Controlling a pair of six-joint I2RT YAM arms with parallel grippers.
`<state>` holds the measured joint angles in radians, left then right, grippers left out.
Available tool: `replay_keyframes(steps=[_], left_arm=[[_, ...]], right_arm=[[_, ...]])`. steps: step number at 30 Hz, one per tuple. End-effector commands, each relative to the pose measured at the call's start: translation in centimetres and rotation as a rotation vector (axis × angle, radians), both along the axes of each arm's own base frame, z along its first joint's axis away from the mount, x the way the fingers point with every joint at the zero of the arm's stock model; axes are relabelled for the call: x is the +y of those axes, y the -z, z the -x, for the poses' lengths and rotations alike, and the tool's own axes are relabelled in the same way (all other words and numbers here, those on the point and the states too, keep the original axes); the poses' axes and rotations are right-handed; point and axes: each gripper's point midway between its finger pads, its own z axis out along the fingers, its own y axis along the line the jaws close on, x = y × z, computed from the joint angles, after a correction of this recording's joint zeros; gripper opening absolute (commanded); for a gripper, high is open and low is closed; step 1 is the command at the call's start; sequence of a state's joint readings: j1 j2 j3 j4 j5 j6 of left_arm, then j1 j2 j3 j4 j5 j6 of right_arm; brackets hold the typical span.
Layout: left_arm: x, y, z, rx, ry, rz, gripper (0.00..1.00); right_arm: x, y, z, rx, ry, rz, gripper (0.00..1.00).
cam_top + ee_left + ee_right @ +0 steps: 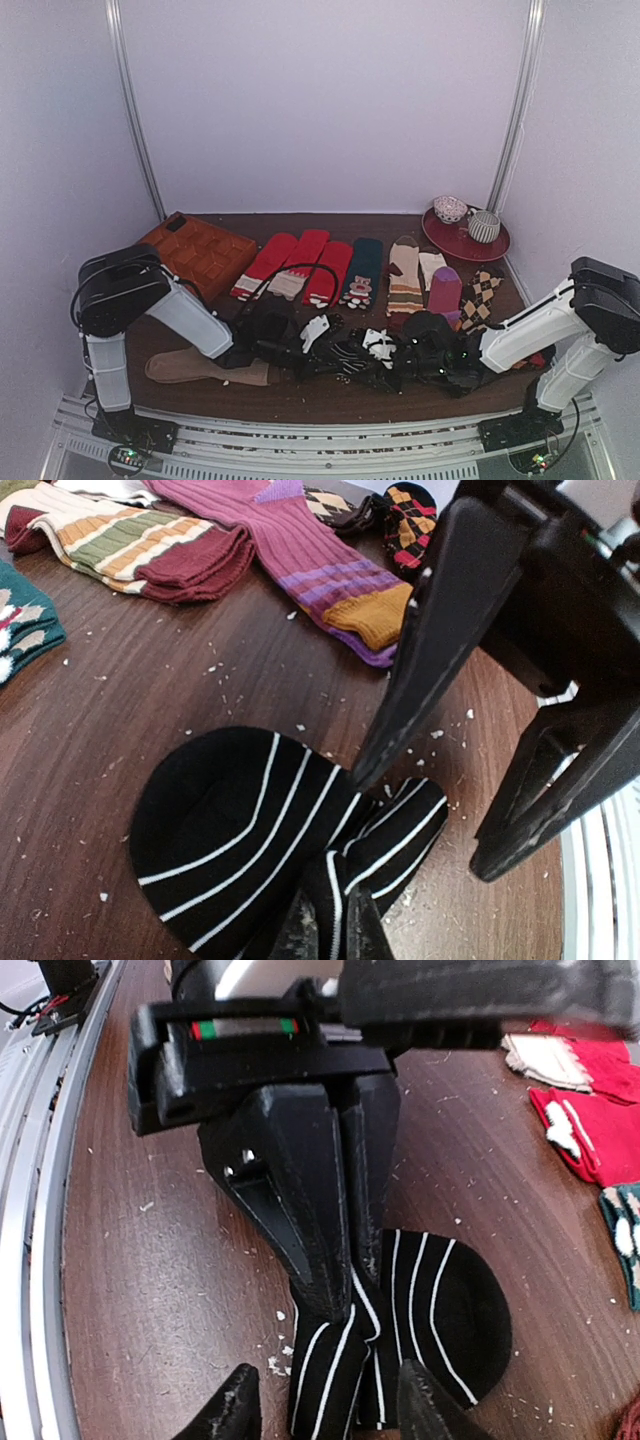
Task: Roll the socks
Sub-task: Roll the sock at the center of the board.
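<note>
Top view: both arms reach low to the near middle of the worktop point(300, 400). The left hand point(325, 352) and right hand point(385, 360) sit tip to tip over the black striped sock point(352, 362), which is mostly hidden under them. Can't tell finger state from here. Left wrist: the left hand point(335, 928) is pinched tight on the sock's point(230, 820) near edge, fabric bunched between the fingers. The rest of the sock lies flat on the wood, near a purple sock point(310, 570). The right hand point(425, 825) is at the right, fingers spread, one tip touching the sock. Right wrist: the right hand point(330, 1410) is spread, straddling the sock's point(450, 1300) narrow end without clamping. The left hand point(335, 1290) has its fingers pressed together on the fold.
</note>
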<state>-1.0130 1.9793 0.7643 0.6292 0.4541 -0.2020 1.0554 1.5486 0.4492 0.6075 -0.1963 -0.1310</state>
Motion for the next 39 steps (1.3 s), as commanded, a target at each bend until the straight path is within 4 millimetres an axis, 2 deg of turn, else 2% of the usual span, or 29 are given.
replay_keyframes(steps=[1, 6, 10, 11, 12, 13, 17, 19, 20, 22, 25, 29, 35, 39], left_arm=[[7.5, 10.5, 4.5, 0.236, -0.015, -0.406, 0.0], [7.4, 10.5, 4.4, 0.236, -0.013, -0.403, 0.0], [7.3, 10.3, 4.2, 0.221, -0.013, -0.401, 0.0], [7.2, 9.9, 4.0, 0.204, -0.019, -0.39, 0.03], [7.1, 9.3, 3.6, 0.18, -0.029, -0.373, 0.13], [6.9, 8.4, 3.1, 0.144, -0.044, -0.344, 0.27], [6.1, 2.6, 0.7, -0.057, -0.1, -0.19, 0.44], [5.8, -0.9, -0.1, -0.174, -0.112, -0.097, 0.94], [5.4, -2.7, -0.1, -0.236, -0.102, -0.045, 0.98], [5.1, -5.7, -0.1, -0.359, -0.079, 0.023, 0.98], [4.1, -7.7, -0.3, -0.459, -0.047, 0.061, 0.98], [2.4, -7.8, 0.1, -0.494, 0.037, 0.087, 0.98], [0.6, -6.5, 1.0, -0.483, 0.143, 0.11, 0.97], [0.3, -5.8, 1.6, -0.455, 0.182, 0.11, 0.81]], right_arm=[[0.5, 0.9, 0.0, 0.03, 0.0, 0.023, 0.44], [0.6, 1.7, -0.3, 0.06, 0.03, 0.039, 0.32], [0.3, 2.4, -0.8, 0.096, 0.079, 0.057, 0.17], [0.3, 2.5, -1.0, 0.118, 0.091, 0.055, 0.14], [0.1, 2.8, -1.0, 0.153, 0.097, 0.061, 0.12], [0.0, 3.1, -0.9, 0.196, 0.099, 0.065, 0.1], [-1.0, 4.6, 0.0, 0.394, 0.106, 0.078, 0.08], [-1.4, 5.2, 0.6, 0.509, 0.109, 0.07, 0.08], [-1.5, 5.3, 1.2, 0.574, 0.09, 0.063, 0.08], [-1.5, 5.4, 1.8, 0.672, 0.084, 0.057, 0.08], [-1.8, 5.5, 2.8, 0.801, 0.089, 0.08, 0.08], [-2.1, 5.6, 3.4, 0.925, 0.116, 0.11, 0.08], [-2.6, 6.4, 3.5, 0.96, 0.148, 0.168, 0.08], [-2.6, 6.6, 3.2, 0.958, 0.155, 0.18, 0.08]])
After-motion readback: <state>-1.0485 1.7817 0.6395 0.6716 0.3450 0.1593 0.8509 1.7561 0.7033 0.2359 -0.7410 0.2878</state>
